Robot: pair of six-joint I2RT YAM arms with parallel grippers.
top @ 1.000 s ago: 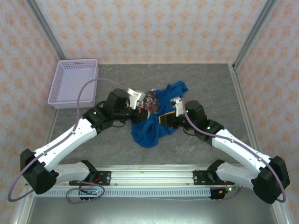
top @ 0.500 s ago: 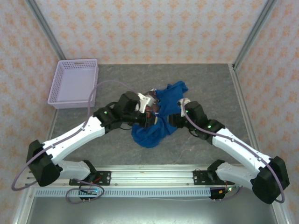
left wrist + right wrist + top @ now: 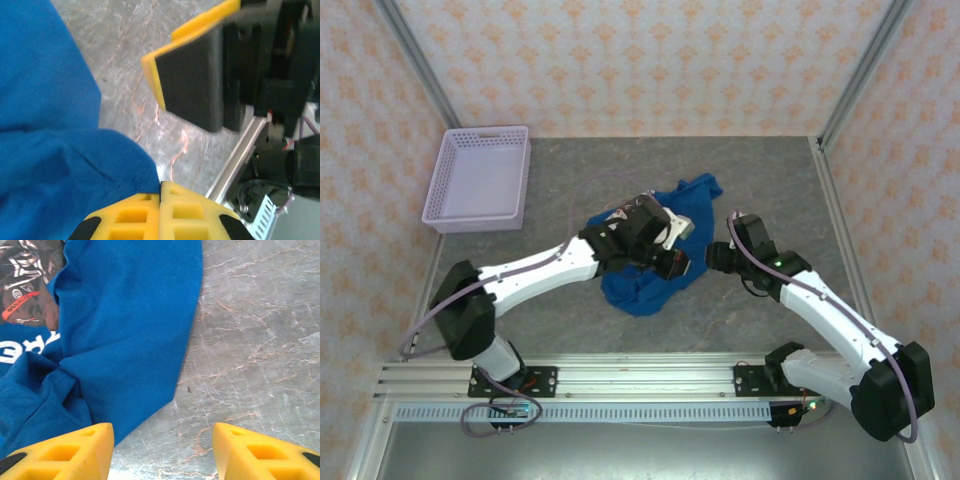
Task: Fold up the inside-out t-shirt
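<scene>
- The grey marbled tabletop (image 3: 770, 180) fills mid-frame, with peach patterned walls (image 3: 620, 60) around it.
- A lavender basket (image 3: 480, 180) sits at upper left.
- The crumpled blue t-shirt (image 3: 645, 285) lies at centre.
- The left tool (image 3: 160, 187) is clenched beside shirt cloth.
- The right tool (image 3: 162, 435) is released at the shirt's edge.

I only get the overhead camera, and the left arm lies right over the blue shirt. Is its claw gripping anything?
Observer: On its wrist camera the left gripper is shut, the blue t-shirt reaching its fingertips; a pinch can't be confirmed.
Operator: And the other claw?
Observer: The right gripper is open above the table, the shirt's edge beside one finger.
Operator: Any print on the shirt?
Observer: Yes: white lettering and a dark graphic with a red band.
</scene>
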